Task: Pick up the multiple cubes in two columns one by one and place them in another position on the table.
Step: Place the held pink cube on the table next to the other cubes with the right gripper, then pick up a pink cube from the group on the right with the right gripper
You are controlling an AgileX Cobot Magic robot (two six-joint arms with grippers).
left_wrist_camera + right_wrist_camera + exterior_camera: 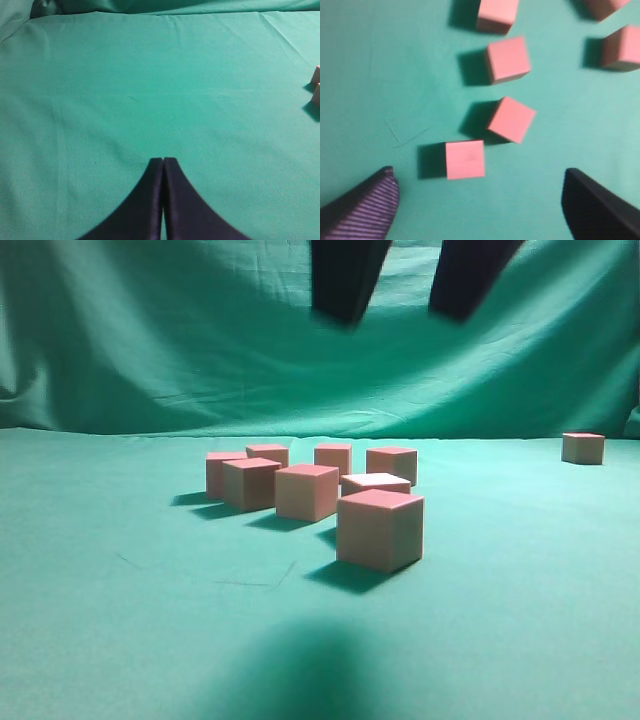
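Several cubes with pink tops stand in a loose cluster on the green table; the nearest cube is at the front. One more cube sits alone at the far right. My right gripper hangs high above the cluster, open, with nothing between its fingers. In the right wrist view the right gripper looks straight down, and the closest cube lies just beyond the gap between the fingers, with a tilted cube behind it. My left gripper is shut over bare cloth, empty.
A draped green backdrop closes off the rear of the table. Two cube edges show at the right border of the left wrist view. Bare cloth stretches at the front and left of the cluster.
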